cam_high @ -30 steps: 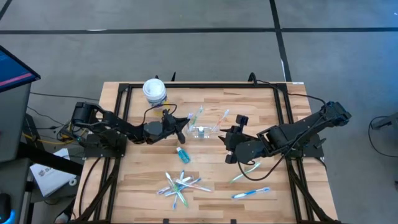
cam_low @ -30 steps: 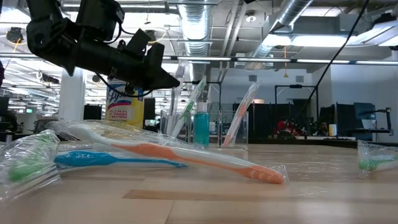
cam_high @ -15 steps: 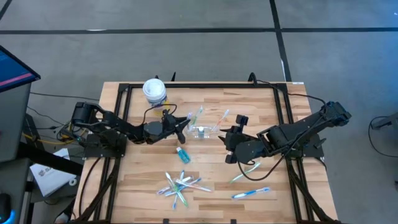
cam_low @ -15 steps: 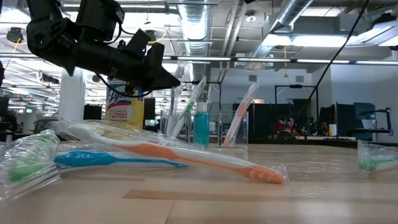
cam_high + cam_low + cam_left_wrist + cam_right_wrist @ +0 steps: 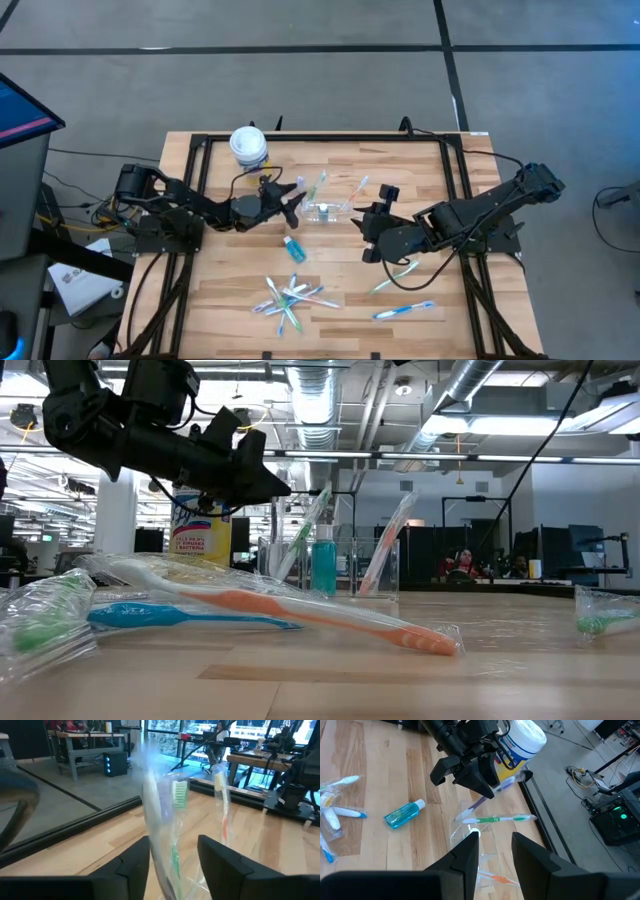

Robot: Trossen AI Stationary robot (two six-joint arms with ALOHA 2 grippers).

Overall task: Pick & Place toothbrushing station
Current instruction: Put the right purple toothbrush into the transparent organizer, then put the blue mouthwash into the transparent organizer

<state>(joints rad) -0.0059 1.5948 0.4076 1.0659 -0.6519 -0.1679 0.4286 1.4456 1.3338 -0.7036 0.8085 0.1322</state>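
Clear plastic cup (image 5: 327,210) at mid-table on the pale wood-grain table (image 5: 220,290), holding a green-handled toothbrush (image 5: 495,819) and an orange one (image 5: 385,545), each slim and in crinkled film. Left gripper (image 5: 296,205) sits just beside the cup, fingers parted around a wrapped purple brush. Right gripper (image 5: 366,238) waits near the cup's other side, fingers apart and empty. A teal bottle (image 5: 292,247) lies nearby; more wrapped brushes (image 5: 292,297) lie scattered at the front. A white tub (image 5: 248,145) stands behind. The left gripper has opened since the earlier frames.
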